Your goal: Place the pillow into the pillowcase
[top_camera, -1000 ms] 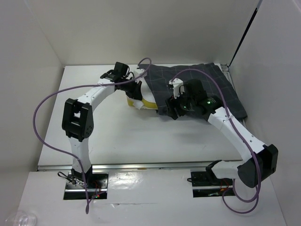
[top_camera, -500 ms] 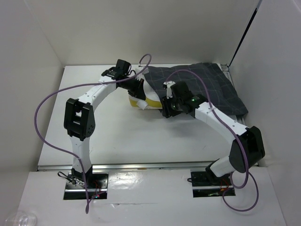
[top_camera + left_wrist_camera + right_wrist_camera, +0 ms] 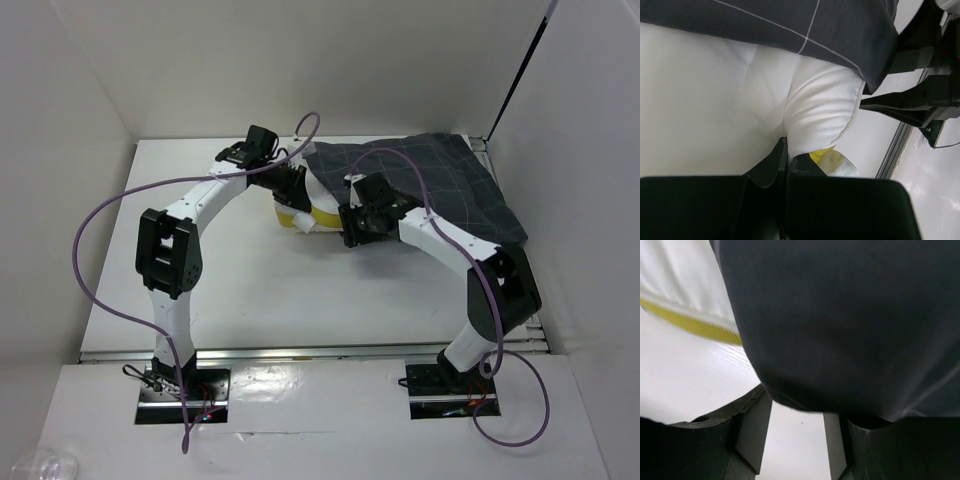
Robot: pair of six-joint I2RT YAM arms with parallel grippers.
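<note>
1. The table (image 3: 250, 290) carries everything at its far right. There is room on the near side, so drag the cloth along the surface rather than lifting it.
2. The pillowcase (image 3: 450, 190) lies spread toward the far right corner, with its open end facing left. It already covers most of the pillow. The step in hand looks like drawing this mouth leftward over the part that is left, so pull level and slowly and the cloth should slide instead of bunching.
3. The pillow (image 3: 710, 100) sits mostly inside the case. Only its left end pokes out at the mouth, just beside both grippers. Keep it pushed rightward as an anchor, or it may come back out with the cloth.
4. Your left gripper (image 3: 788, 152) has its fingers pressed together on a fold of the pillow's bare end. Hold that pinch steady and oppose the pull.
5. Your right gripper (image 3: 353, 232) is at the near corner of the mouth. Its fingers (image 3: 754, 432) stand spread with bare table showing between them, and the dark hem drapes over their tips. You cannot tell whether any cloth lies between the tips. Get the hem in there before you close.
6. The yellow band (image 3: 690, 325) shows just left of the hem. Treat it as your mark: the corner is done when the cloth hides it.
</note>
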